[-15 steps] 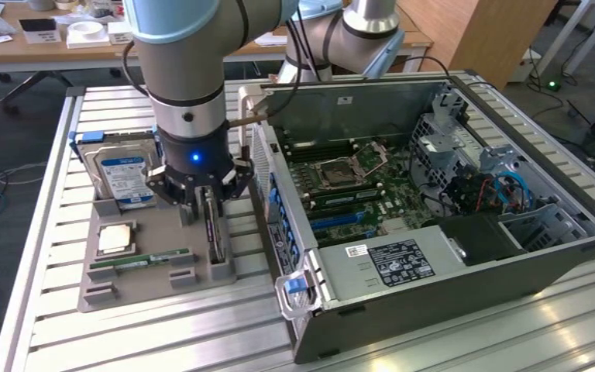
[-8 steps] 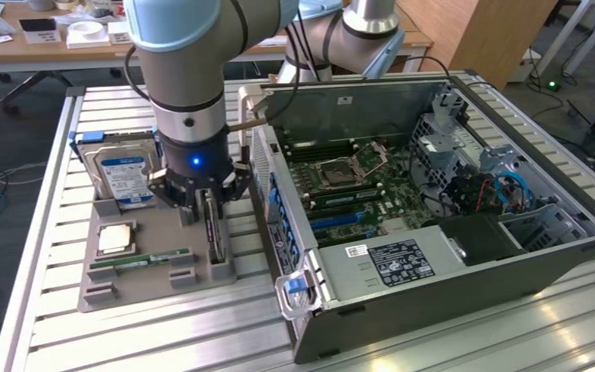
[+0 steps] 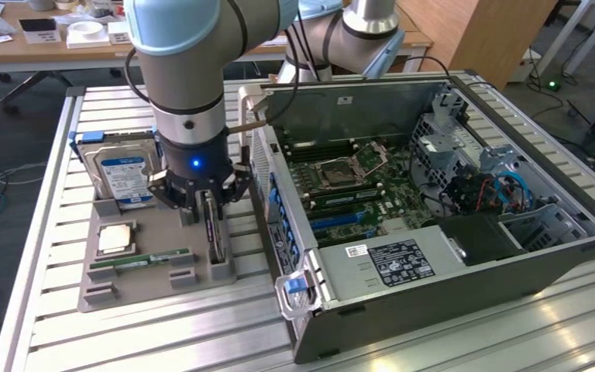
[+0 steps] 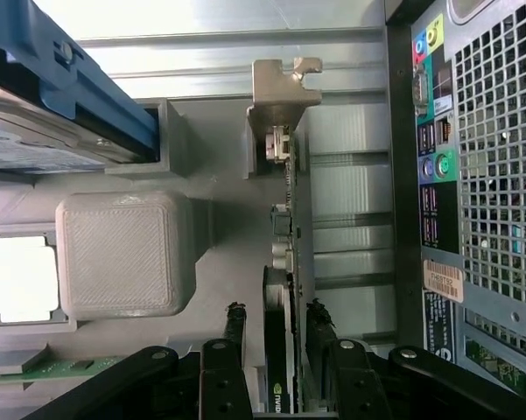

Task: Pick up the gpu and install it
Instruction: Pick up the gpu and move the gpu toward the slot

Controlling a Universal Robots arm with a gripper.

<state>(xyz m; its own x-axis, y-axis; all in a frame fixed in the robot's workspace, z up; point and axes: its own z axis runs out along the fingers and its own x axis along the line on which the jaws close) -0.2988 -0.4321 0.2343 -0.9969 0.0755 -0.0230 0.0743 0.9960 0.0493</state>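
Note:
The gpu (image 3: 216, 236) stands on its edge in a slot of the grey holder tray (image 3: 122, 291), between the tray's other parts and the open computer case (image 3: 432, 225). My gripper (image 3: 207, 203) hangs straight down over the card's near end. In the wrist view the gpu (image 4: 281, 306) runs away from me as a thin dark card, with its silver bracket (image 4: 284, 83) at the far end. My gripper (image 4: 277, 319) is open and straddles it, one fingertip (image 4: 234, 317) on each side, with a visible gap on one side.
On the tray also sit a hard drive (image 3: 122, 167) with a blue-white label, a square CPU (image 3: 117, 236) and a green RAM stick (image 3: 140, 260). The case's motherboard (image 3: 344, 182) lies exposed. The case's rear wall (image 4: 481, 175) stands close beside the card.

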